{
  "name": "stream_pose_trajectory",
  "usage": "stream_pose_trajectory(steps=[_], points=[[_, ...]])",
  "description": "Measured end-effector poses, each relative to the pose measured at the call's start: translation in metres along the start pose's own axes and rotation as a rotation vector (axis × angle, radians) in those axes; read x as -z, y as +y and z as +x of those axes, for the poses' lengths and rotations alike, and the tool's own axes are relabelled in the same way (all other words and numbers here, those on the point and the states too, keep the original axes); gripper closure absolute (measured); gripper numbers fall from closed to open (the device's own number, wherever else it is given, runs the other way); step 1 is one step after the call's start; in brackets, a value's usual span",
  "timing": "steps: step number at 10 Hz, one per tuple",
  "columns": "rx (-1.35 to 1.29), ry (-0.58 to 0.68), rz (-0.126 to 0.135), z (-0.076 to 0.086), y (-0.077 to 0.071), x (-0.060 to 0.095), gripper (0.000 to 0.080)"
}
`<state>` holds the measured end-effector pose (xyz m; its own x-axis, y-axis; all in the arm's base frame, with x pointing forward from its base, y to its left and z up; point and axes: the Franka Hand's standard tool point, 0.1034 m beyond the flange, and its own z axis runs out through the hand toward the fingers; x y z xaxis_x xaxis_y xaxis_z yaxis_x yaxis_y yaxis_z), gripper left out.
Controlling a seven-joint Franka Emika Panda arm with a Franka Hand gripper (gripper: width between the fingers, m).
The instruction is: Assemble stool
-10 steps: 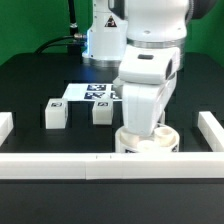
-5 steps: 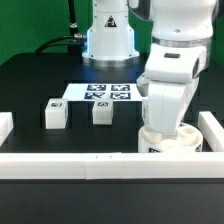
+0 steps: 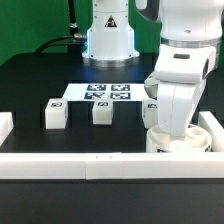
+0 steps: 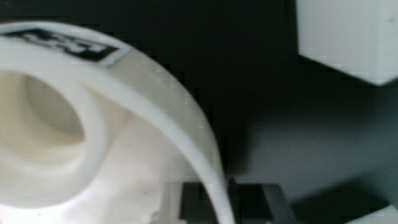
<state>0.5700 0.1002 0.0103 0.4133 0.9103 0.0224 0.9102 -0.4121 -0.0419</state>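
Observation:
The stool's round white seat [image 3: 182, 141] rests on the table at the exterior view's right, close to the right border rail [image 3: 213, 128]. My gripper [image 3: 172, 128] is down on it, mostly hidden by my wrist. In the wrist view the seat's rim [image 4: 169, 110], with a tag on it, runs between my dark fingers [image 4: 196, 200], and my gripper [image 4: 226, 200] is shut on that rim. Two white legs [image 3: 55, 113] [image 3: 101, 112] stand apart at the exterior view's left and middle. A third tagged piece [image 3: 152, 105] peeks out behind my arm.
The marker board [image 3: 100, 93] lies behind the legs. A long front rail [image 3: 70, 163] and a left rail [image 3: 5, 125] border the table. My base [image 3: 110, 40] stands at the back. A white block [image 4: 356, 40] shows near the seat in the wrist view.
My arm has slid the seat toward the exterior view's right, from right of the middle of the front rail to near the right rail. The two legs have not moved.

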Motion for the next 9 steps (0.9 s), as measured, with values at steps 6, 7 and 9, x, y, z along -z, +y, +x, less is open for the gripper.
stream_pose_trajectory(steps=[6,7,9], points=[[-0.014,-0.002,-0.013,0.002,-0.001,0.026,0.0273],[-0.013,-0.001,-0.021,0.0,-0.001,0.035,0.0172],[-0.003,-0.006,-0.027,-0.013,0.005,0.046,0.0157]])
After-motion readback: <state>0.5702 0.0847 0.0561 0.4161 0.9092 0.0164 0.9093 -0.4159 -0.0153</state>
